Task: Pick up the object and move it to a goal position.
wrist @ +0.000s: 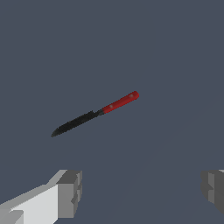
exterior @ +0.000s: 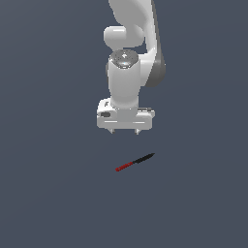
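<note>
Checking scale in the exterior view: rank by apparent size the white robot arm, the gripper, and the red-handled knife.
1. White robot arm
2. Gripper, open
3. Small red-handled, black-bladed knife

The exterior view faces the arm (exterior: 127,72) from high up; the wrist view looks down closer, both sharing the knife (exterior: 135,162).

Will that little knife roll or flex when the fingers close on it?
The knife lies flat and looks thin, so it probably won't roll. It seems rigid, unlikely to flex. Far narrower than the open gripper, it may pivot or slip if pinched off-centre.
</note>
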Robot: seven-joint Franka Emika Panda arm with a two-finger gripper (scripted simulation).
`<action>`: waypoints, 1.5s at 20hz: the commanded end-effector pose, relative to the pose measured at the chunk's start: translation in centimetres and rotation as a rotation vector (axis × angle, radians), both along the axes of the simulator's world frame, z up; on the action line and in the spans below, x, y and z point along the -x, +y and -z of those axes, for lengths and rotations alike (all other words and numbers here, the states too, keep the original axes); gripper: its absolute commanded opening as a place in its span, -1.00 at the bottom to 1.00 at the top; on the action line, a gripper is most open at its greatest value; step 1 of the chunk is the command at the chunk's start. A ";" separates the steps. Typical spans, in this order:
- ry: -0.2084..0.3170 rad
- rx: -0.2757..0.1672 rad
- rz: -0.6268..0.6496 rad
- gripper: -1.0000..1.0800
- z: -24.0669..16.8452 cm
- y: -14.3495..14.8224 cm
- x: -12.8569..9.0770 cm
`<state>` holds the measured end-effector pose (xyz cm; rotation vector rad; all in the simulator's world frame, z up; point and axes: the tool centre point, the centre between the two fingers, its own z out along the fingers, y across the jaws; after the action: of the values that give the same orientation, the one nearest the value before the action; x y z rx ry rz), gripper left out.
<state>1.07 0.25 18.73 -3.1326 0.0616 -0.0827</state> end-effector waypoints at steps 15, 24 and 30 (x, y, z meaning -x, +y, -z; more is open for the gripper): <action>0.013 -0.015 -0.069 0.92 0.7 2.7 0.4; 0.015 -0.018 -0.025 0.92 1.1 2.8 0.1; 0.020 -0.024 0.058 0.92 1.8 3.0 -0.4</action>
<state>1.32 3.22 17.12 -3.1107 0.1162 -0.0525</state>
